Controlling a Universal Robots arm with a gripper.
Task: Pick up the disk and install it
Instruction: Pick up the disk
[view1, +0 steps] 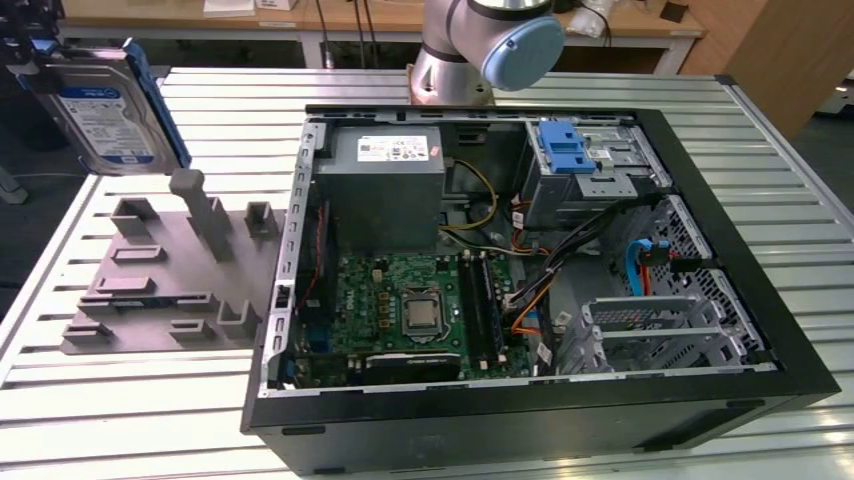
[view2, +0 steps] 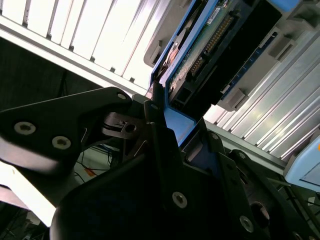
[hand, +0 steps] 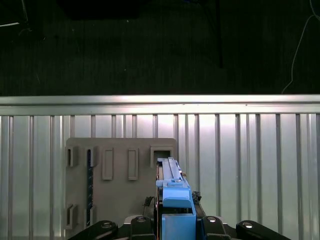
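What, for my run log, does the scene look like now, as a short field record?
disk: silver-grey hard drive in blue plastic carrier, held in the air above the slatted metal table
gripper: black gripper, shut on the carrier's edge
fixture: grey moulded fixture plate, on the table beside the case
case: open black computer case, disk not yet inside

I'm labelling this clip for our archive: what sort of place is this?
Probably a robotics lab or test workshop: an open computer case lies on a slatted metal table, beside a grey fixture plate, with a robot arm behind it.
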